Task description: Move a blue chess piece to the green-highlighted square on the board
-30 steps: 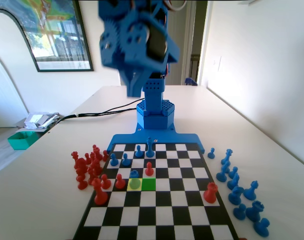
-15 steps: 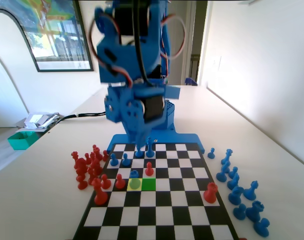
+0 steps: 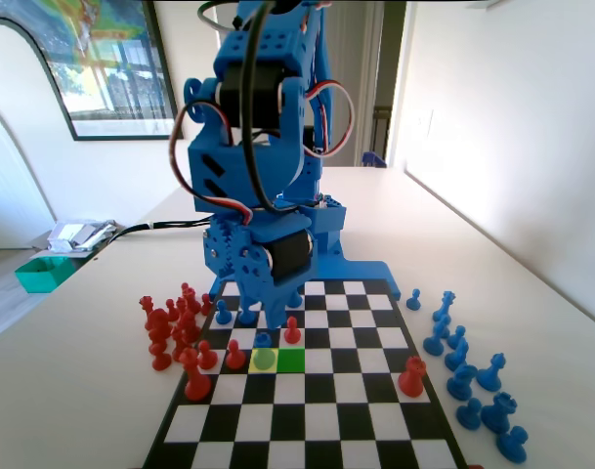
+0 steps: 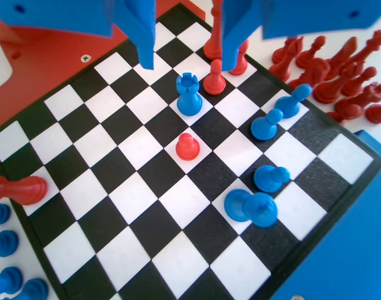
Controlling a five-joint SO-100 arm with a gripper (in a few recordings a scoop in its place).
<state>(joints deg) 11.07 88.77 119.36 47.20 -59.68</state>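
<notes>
Lowered since the earlier frame, the gripper [image 3: 269, 330] hangs above the blue chess piece [image 3: 264, 341], upright on the yellow square, green-highlighted square [image 3: 291, 360] free at its 3 o'clock. Jaws spread in wrist view, gripper [image 4: 187, 47] gripping nothing; a red pawn [image 3: 292, 330] stands at 12 o'clock of the green square on the board [image 3: 307, 430].

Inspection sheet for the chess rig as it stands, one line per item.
Surface: white table, board lying flat.
Job's things: blue chess piece on yellow square; green-highlighted square bare.
Clutter: red pieces left of board, blue pieces right, fixed view.
Grippers: gripper open, empty, low over board.
Cables: black cable on table.
Surroundings: framed picture, green tray.
</notes>
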